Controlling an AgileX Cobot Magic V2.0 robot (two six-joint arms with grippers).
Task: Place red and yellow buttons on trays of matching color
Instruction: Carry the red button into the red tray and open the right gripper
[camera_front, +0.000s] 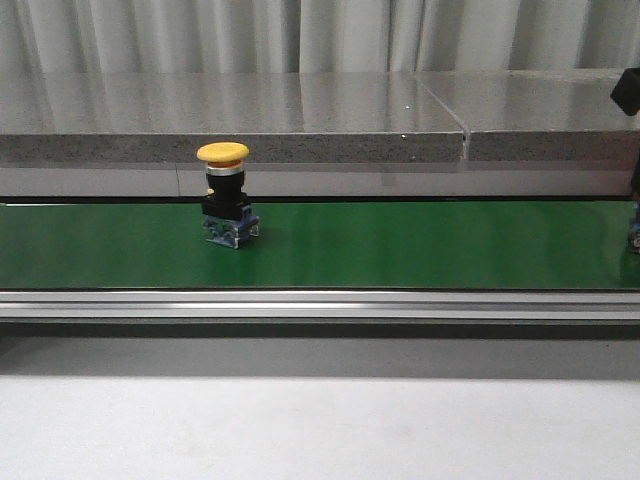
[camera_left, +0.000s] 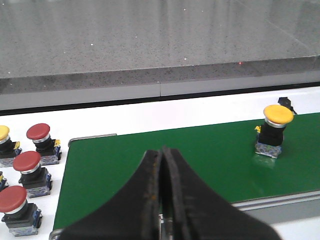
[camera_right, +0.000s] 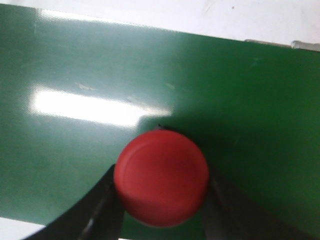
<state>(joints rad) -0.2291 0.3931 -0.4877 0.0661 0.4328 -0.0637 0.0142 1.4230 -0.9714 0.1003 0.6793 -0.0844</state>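
A long green conveyor belt runs across the front view, with a grey stone ledge behind it and a white table in front. One yellow button, a mushroom-shaped cap on a black body with a blue base, stands upright on the belt, left of centre. From the left wrist view, the left gripper hangs above the near end of the belt with its two dark fingers pressed together and nothing between them; the yellow button is well apart from it, farther along the belt. Beside that end of the belt, on the white surface, stand three red buttons in a loose group, and the edge of another yellow-capped button shows at the border of the view. From the right wrist view, the right gripper is directly above the green belt, with a red button between its fingers, one dark finger on each side of the round red cap; the view is blurred, but the fingers appear to pinch it.
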